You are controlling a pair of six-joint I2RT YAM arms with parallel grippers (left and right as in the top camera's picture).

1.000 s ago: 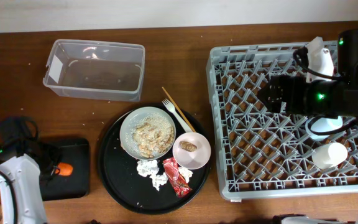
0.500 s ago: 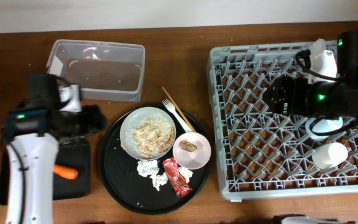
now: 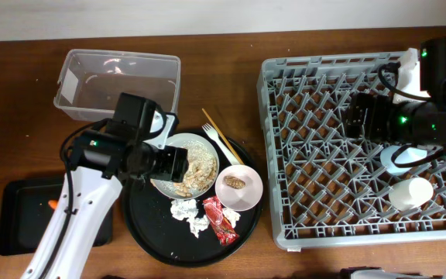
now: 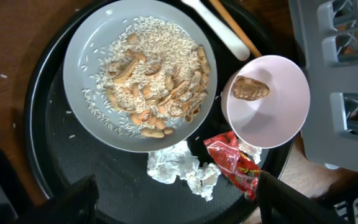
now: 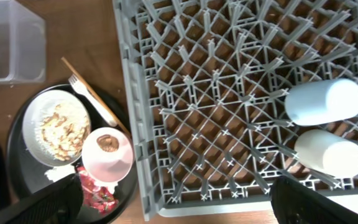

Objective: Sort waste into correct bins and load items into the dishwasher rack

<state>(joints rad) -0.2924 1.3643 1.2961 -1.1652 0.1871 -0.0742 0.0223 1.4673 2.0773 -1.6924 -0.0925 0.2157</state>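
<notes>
Left claw point(image 4: 179, 208) spread, two cups point(image 5: 324, 102) point(image 5: 329, 153), two bowls point(image 4: 279, 123)

Brown wooden table point(image 3: 223, 77) — clear tub point(image 3: 122, 56), shallow black tray point(image 3: 18, 217), round black tray point(image 3: 149, 226), grey rack point(image 3: 300, 194) on it

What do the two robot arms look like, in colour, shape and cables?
The left arm has a long white link ending in black blocky joints with a small green light and looped black cables. The right arm is mostly black and boxy, with a white part, green lights and black cables. The jaws appear dark.
</notes>
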